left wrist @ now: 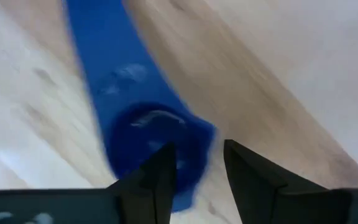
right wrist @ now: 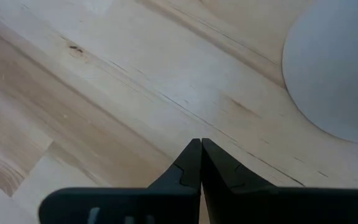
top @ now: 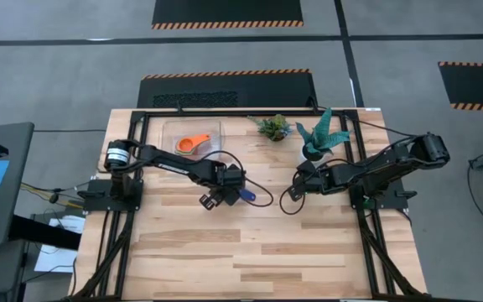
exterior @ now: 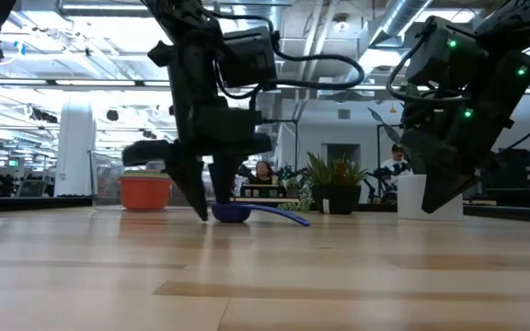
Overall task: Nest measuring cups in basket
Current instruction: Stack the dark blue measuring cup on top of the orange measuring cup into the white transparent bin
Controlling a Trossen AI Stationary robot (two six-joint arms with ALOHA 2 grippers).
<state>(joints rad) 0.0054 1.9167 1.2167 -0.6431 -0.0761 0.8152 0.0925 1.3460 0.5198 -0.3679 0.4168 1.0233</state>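
Observation:
A dark blue measuring cup [top: 246, 195] lies on the table near its middle, bowl toward my left gripper and handle [top: 263, 200] pointing to the table's right. My left gripper [top: 212, 200] is open and low at the cup's bowl [left wrist: 157, 140]. One finger stands over the bowl and the other outside its rim. An orange cup [top: 193, 144] lies in the clear basket [top: 170, 132] at the far left. My right gripper [top: 294, 191] is shut and hovers by the white pot. A green cup also shows in the basket. My left gripper [left wrist: 201, 180] comes at the blue cup's bowl from above, slanting, on the side away from the handle [left wrist: 104, 56]. One finger [left wrist: 160, 177] covers part of the bowl. I cannot tell whether it touches. The cup rests on the table [exterior: 231, 213].
A white pot [top: 313, 155] with a green plant stands on the far right of the table, close to my right gripper [right wrist: 200, 155]. A small succulent [top: 273, 127] sits at the far edge. Bare wood stretches across the near half.

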